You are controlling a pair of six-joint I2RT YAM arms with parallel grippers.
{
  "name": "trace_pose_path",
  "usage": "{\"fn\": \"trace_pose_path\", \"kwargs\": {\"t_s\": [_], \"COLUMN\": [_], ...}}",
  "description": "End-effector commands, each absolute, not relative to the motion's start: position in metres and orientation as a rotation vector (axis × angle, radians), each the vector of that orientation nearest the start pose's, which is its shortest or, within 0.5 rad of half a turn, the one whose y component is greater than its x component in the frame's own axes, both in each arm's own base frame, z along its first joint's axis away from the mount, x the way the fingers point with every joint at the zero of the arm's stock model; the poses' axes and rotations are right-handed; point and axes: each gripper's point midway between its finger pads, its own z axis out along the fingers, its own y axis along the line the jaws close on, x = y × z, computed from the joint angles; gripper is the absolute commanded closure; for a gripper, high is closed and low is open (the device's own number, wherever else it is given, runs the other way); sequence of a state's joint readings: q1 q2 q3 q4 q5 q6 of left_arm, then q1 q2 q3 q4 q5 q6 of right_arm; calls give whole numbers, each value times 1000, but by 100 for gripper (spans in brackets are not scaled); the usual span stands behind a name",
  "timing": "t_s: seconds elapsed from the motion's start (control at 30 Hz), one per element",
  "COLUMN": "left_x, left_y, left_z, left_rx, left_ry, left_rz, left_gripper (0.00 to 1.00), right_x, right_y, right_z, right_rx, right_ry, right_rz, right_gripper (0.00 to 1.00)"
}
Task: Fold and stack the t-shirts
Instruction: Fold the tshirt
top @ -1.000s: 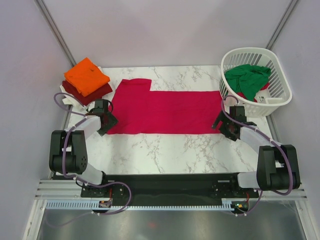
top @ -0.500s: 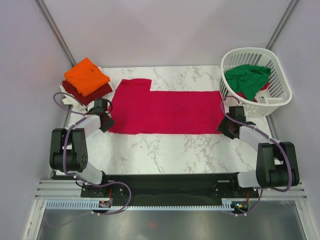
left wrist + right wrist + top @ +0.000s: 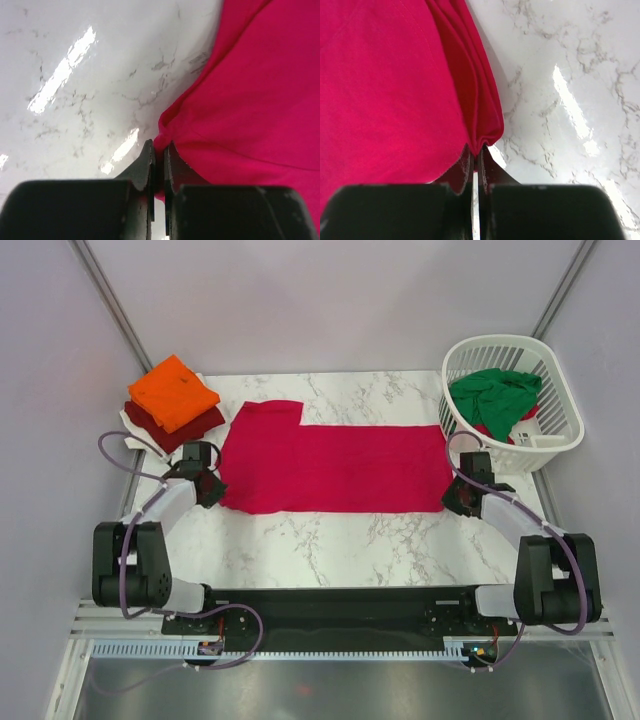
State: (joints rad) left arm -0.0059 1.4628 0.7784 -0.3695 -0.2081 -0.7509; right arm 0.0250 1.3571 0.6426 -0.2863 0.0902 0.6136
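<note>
A crimson-red t-shirt (image 3: 330,465) lies flat across the middle of the marble table, folded into a long band. My left gripper (image 3: 212,487) is shut on its near left corner (image 3: 167,137), the cloth pinched between the jaws. At the other end my right gripper (image 3: 455,498) is shut on the near right corner (image 3: 482,135), where the folded layers bunch into the jaws. An orange t-shirt (image 3: 173,392) tops a folded stack with a dark red t-shirt (image 3: 190,424) and a white one under it, at the back left. A green t-shirt (image 3: 495,392) lies crumpled in the basket.
The white slatted basket (image 3: 560,430) stands at the back right, close behind my right arm. Bare marble table (image 3: 330,540) stretches between the red shirt and the arm bases. Frame posts rise at both back corners.
Both grippers moved in to the near corners of the crimson shirt and shut on them. The shirt's corners are slightly pulled up and bunched.
</note>
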Motion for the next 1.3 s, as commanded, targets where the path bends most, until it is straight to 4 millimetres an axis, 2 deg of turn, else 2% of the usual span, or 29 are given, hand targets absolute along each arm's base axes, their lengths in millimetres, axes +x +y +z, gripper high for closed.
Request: {"fn": "trace_pose_path", "kwargs": {"t_s": [0.0, 0.07, 0.1, 0.13, 0.2, 0.27, 0.37, 0.43, 0.5, 0.53, 0.57, 0.6, 0.63, 0.67, 0.7, 0.73, 0.77, 0.83, 0.87, 0.97, 1.03, 1.07, 1.1, 1.2, 1.23, 1.27], "left_x": [299, 291, 288, 275, 264, 247, 228, 225, 215, 212, 207, 205, 202, 195, 191, 187, 181, 178, 181, 197, 224, 236, 253, 302, 320, 338], "left_y": [-1, 0, 1, 4, 7, 14, 11, 0, -5, -8, -12, -19, -21, -23, -23, -22, -18, -13, -11, -9, -15, -16, -15, -13, -13, -13], "left_z": [64, 75, 89, 90, 106, 111, 123, 135, 140, 142, 148, 153, 156, 164, 170, 175, 187, 199, 208, 216, 206, 209, 192, 192, 172, 180], "left_rx": [-1056, -1044, -1032, -1036, -1022, -1052, -1053, -1043, -1067, -1065, -1049, -1032, -1027, -1005, -986, -976, -943, -913, -868, -764, -708, -664, -669, -638, -656, -673], "left_ry": [2351, 2349, 2315, 2335, 2294, 2292, 2281, 2261, 2271, 2277, 2271, 2279, 2277, 2269, 2261, 2253, 2234, 2210, 2202, 2233, 2315, 2326, 2402, 2392, 2453, 2433], "left_rz": [-83, -79, -89, -56, -55, -35, -53, -153, -179, -199, -233, -286, -305, -319, -324, -314, -298, -261, -254, -219, -234, -233, -208, -185, -173, -177], "left_gripper": [98, 98, 98, 98, 98, 98, 97, 94, 85, 80, 68, 45, 37, 26, 21, 16, 13, 13, 12, 12, 13, 14, 15, 16, 16, 17], "right_x": [294, 288, 285, 281, 277, 267, 252, 241, 239, 234, 234, 235, 233, 233, 236, 233, 233, 237, 239, 252, 264, 267, 274, 279, 282, 283], "right_y": [13, 12, 10, 9, 5, 3, 4, -5, -5, -3, -1, 0, 0, -1, -3, -7, -8, -11, -10, -4, 6, 20, 26, 37, 38, 37], "right_z": [50, 53, 55, 59, 66, 66, 68, 72, 84, 85, 90, 96, 103, 107, 119, 122, 129, 144, 149, 165, 172, 174, 176, 172, 173, 170], "right_rx": [783, 789, 793, 792, 804, 822, 832, 883, 908, 928, 932, 929, 930, 924, 905, 909, 901, 886, 877, 829, 778, 733, 701, 647, 631, 619], "right_ry": [2417, 2420, 2415, 2409, 2393, 2411, 2425, 2403, 2358, 2362, 2348, 2330, 2326, 2317, 2287, 2283, 2261, 2220, 2204, 2175, 2162, 2173, 2150, 2155, 2149, 2162], "right_rz": [130, 117, 109, 102, 85, 79, 86, 80, 107, 119, 143, 163, 163, 162, 158, 131, 129, 126, 135, 197, 272, 369, 416, 487, 491, 480], "right_gripper": [100, 100, 100, 100, 100, 100, 100, 100, 100, 86, 74, 51, 5, 2, 2, 2, 2, 2, 2, 2, 2, 2, 2, 2, 2, 2]}}
